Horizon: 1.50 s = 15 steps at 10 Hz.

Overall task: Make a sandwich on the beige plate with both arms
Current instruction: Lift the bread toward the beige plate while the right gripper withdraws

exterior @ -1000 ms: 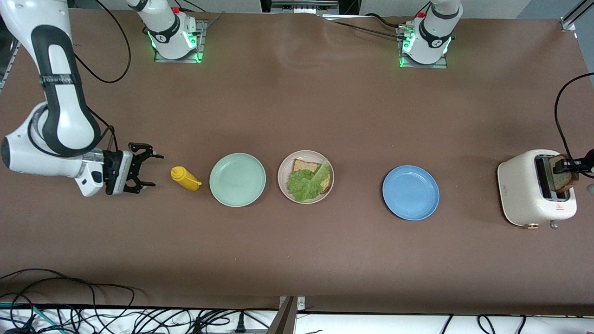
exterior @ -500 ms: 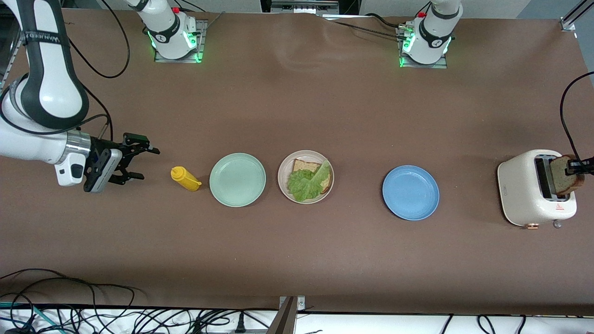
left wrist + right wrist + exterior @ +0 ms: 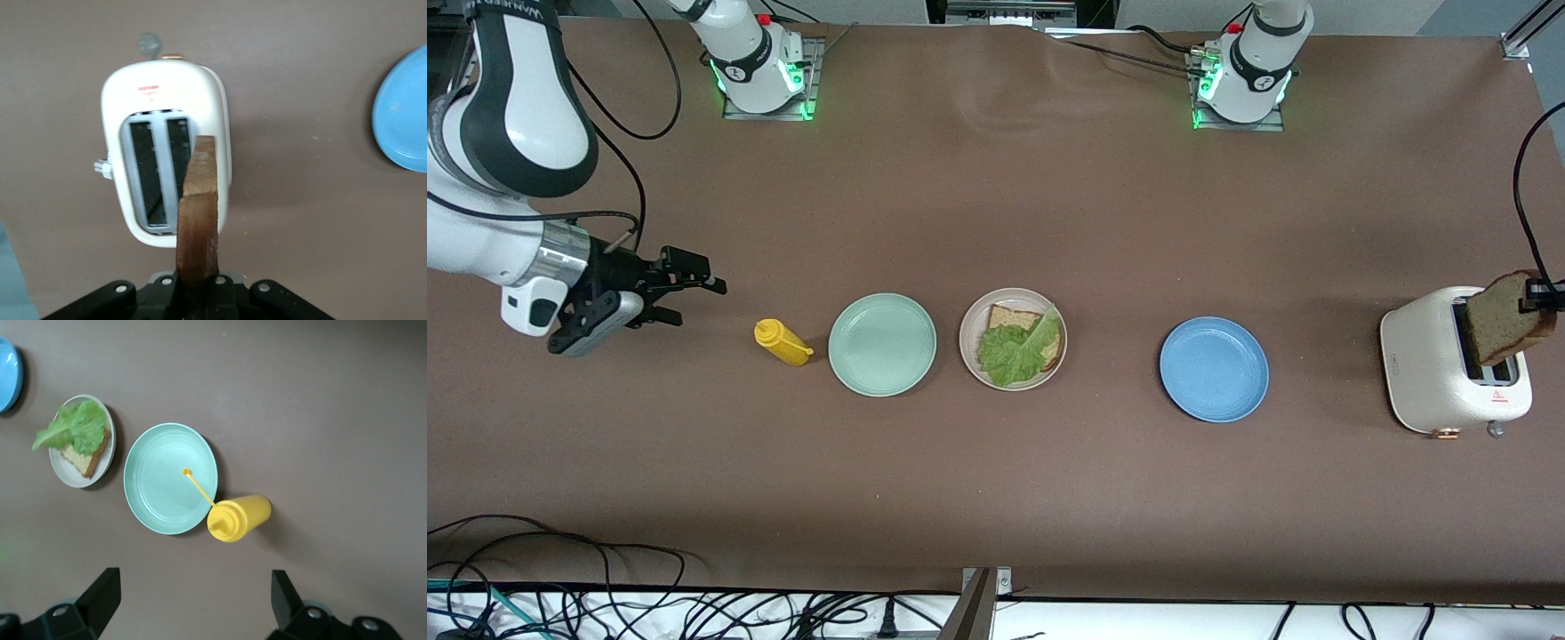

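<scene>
The desk (image 3: 996, 213) wears a matt brown covering, faintly wrinkled. The plates (image 3: 882, 344) look like smooth plastic with a soft sheen — likewise the yellow bottle (image 3: 783, 342). The toaster (image 3: 1440, 364) is glossy cream — the bread (image 3: 1498, 318) rough-crusted, the lettuce (image 3: 1014, 351) ruffled.

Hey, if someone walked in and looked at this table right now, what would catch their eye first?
The left end effector holds a bread slice over the toaster at the left arm's end of the table. Mid-table, the beige plate carries bread topped with lettuce. The right end effector hangs open over the table by the mustard bottle.
</scene>
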Each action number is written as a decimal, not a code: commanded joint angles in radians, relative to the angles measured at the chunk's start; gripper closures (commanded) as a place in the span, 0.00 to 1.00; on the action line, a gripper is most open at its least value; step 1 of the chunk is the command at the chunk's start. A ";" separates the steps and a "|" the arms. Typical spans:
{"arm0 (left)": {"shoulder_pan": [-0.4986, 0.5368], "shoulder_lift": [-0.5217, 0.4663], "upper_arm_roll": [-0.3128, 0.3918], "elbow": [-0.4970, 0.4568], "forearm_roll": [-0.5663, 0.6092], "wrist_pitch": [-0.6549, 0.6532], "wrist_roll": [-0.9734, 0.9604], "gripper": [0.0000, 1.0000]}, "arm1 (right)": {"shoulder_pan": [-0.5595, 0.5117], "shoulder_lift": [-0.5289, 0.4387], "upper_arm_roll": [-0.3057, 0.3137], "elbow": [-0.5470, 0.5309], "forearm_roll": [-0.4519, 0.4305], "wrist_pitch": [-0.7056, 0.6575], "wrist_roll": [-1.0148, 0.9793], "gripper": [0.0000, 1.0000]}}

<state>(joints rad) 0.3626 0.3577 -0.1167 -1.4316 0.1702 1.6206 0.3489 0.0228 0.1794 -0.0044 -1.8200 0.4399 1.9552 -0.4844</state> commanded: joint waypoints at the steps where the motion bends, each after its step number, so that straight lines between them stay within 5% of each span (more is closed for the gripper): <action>1: -0.089 0.001 -0.004 0.043 0.020 -0.098 -0.072 1.00 | -0.072 -0.073 0.093 -0.050 -0.114 0.007 0.191 0.00; 6: -0.148 0.007 -0.190 0.028 -0.303 -0.176 -0.320 1.00 | -0.159 -0.164 0.242 -0.056 -0.321 -0.142 0.603 0.00; 8: -0.258 0.055 -0.210 0.036 -0.490 -0.131 -0.498 1.00 | -0.167 -0.185 0.291 -0.042 -0.465 -0.243 0.714 0.00; 9: -0.308 0.081 -0.212 0.036 -0.577 -0.051 -0.543 1.00 | -0.170 -0.193 0.281 -0.038 -0.472 -0.246 0.699 0.00; 13: -0.419 0.277 -0.213 0.040 -0.841 0.230 -0.507 1.00 | -0.150 -0.167 0.080 0.004 -0.457 -0.233 0.647 0.00; 15: -0.467 0.355 -0.212 0.036 -0.940 0.376 -0.397 1.00 | -0.149 -0.173 0.070 0.004 -0.452 -0.280 0.649 0.00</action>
<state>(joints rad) -0.0716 0.6603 -0.3331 -1.4204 -0.7074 1.9362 -0.1169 -0.1297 0.0082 0.0599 -1.8299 -0.0189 1.7155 0.1634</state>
